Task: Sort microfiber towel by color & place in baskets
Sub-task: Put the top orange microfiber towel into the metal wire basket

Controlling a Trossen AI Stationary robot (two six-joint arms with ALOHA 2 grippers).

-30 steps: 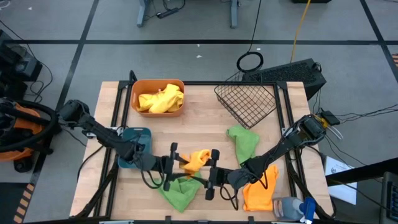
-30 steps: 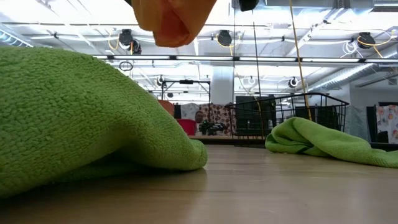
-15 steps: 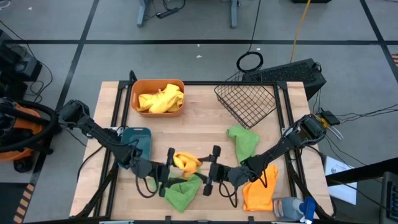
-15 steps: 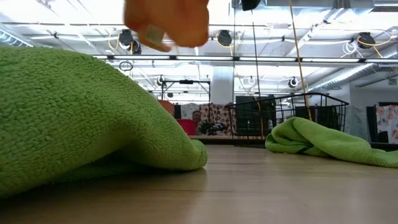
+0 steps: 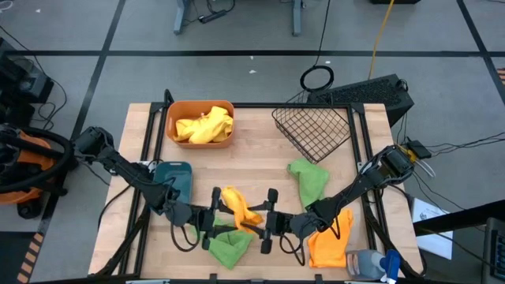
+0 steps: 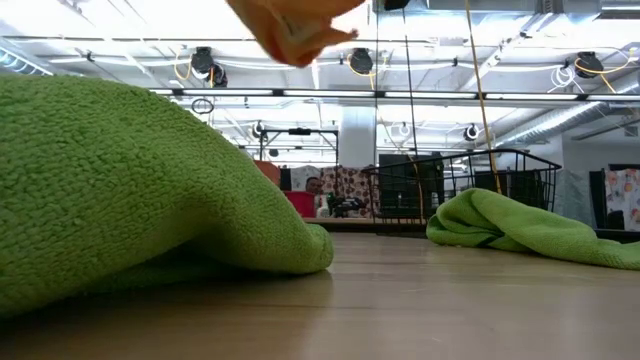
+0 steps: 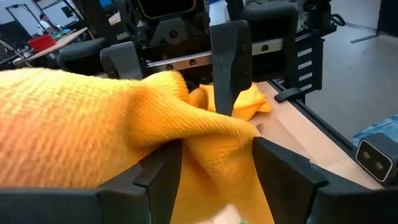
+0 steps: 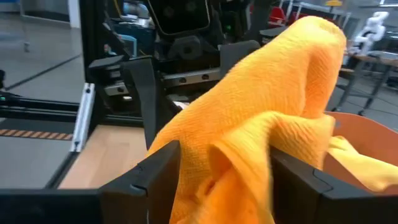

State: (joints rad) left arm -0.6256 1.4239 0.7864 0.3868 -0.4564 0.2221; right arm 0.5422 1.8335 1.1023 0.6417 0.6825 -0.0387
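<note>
- Towel (image 5: 234,207), yellow-orange, now hanging loosely between left gripper (image 5: 215,211) and right gripper (image 5: 270,217), both part open above the table (image 5: 252,150); earlier we saw it bunched. Likely a handover.
- Orange tub (image 5: 200,124) holds yellow towel; mesh basket (image 5: 313,130) and teal tub (image 5: 173,180) look empty.

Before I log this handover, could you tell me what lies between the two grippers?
In the high view, a yellow-orange towel hangs loosely between the left gripper and right gripper, both part open above a green towel.
</note>
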